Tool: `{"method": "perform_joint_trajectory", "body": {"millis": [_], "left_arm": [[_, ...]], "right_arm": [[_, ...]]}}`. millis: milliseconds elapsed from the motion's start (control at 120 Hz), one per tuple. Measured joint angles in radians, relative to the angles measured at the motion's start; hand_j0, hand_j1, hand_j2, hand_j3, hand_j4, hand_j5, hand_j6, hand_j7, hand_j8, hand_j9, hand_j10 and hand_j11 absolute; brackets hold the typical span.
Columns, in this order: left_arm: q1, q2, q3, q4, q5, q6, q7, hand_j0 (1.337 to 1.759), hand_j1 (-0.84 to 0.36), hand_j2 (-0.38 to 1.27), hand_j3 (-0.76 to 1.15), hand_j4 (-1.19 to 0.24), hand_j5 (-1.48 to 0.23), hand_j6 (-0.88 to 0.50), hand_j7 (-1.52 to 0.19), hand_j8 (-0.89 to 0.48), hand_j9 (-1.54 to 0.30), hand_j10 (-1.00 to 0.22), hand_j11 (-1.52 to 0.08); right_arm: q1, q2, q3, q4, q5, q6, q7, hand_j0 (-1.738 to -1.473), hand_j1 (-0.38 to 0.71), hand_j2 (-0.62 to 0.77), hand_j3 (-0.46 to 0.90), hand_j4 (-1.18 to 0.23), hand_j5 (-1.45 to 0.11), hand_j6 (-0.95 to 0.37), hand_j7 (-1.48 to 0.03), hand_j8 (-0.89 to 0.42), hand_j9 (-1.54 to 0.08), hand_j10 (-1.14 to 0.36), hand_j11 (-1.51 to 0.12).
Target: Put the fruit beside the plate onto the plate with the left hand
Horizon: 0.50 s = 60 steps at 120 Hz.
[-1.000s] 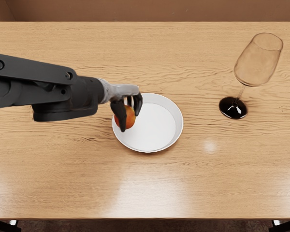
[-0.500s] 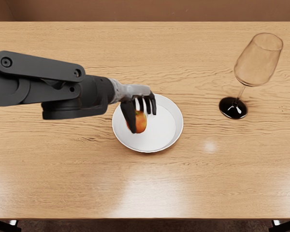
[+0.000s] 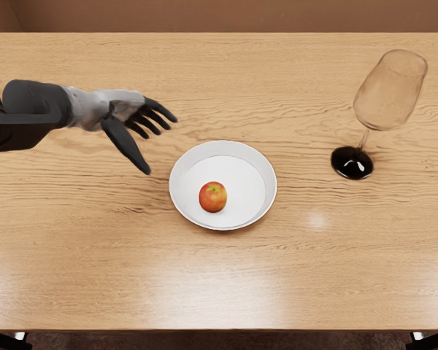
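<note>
Resting near the middle of the round white plate point(image 3: 271, 186), the small red-and-yellow apple point(image 3: 212, 197) sits free of any grip, so the placing step looks done. The robot's grey-and-black left hand point(image 3: 119, 115) hovers to the upper left of the plate, well apart from it, dark fingers point(image 3: 158, 114) spread wide, holding and touching nothing. The next move likely calls only for drawing the hand clear, away from the plate.
</note>
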Motion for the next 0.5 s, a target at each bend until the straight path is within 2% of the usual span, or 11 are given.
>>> {"method": "perform_joint_trajectory", "body": {"millis": [42,142,217,308,500], "left_arm": [[0.044,0.067,-0.050,0.014,-0.038,-0.074,0.000,1.658,0.02,0.07,0.00,-0.28,-0.37,-0.28,-0.37,-0.27,-0.37,-0.28,-0.37],[0.087,0.179,-0.119,0.075,-0.133,-0.272,0.000,1.658,0.03,0.06,0.00,-0.27,-0.36,-0.27,-0.36,-0.27,-0.36,-0.27,-0.36],[0.133,0.183,-0.142,0.152,-0.199,-0.391,0.000,1.658,0.03,0.06,0.00,-0.27,-0.35,-0.26,-0.35,-0.26,-0.35,-0.27,-0.35],[0.219,0.181,-0.155,0.265,-0.293,-0.459,0.000,1.658,0.04,0.06,0.00,-0.26,-0.34,-0.26,-0.34,-0.26,-0.34,-0.26,-0.34],[0.260,0.174,-0.162,0.445,-0.402,-0.499,0.001,1.658,0.04,0.05,0.00,-0.26,-0.33,-0.26,-0.33,-0.26,-0.33,-0.26,-0.33]], "right_arm": [[0.000,0.000,0.000,0.000,0.000,0.000,0.000,-1.658,-0.32,-0.01,0.00,-0.03,-0.03,-0.03,-0.03,-0.03,-0.03,-0.03,-0.03],[0.000,0.000,0.000,0.000,0.000,0.000,0.000,-1.658,-0.32,-0.01,0.00,-0.03,-0.03,-0.03,-0.03,-0.03,-0.03,-0.03,-0.03],[0.000,0.000,0.000,0.000,0.000,0.000,0.000,-1.658,-0.32,-0.01,0.00,-0.03,-0.03,-0.03,-0.03,-0.03,-0.03,-0.03,-0.03],[0.000,0.000,0.000,0.000,0.000,0.000,0.000,-1.658,-0.32,-0.01,0.00,-0.03,-0.03,-0.03,-0.03,-0.03,-0.03,-0.03,-0.03],[0.000,0.000,0.000,0.000,0.000,0.000,0.000,-1.658,-0.32,-0.01,0.00,-0.03,-0.03,-0.03,-0.03,-0.03,-0.03,-0.03,-0.03]]}}
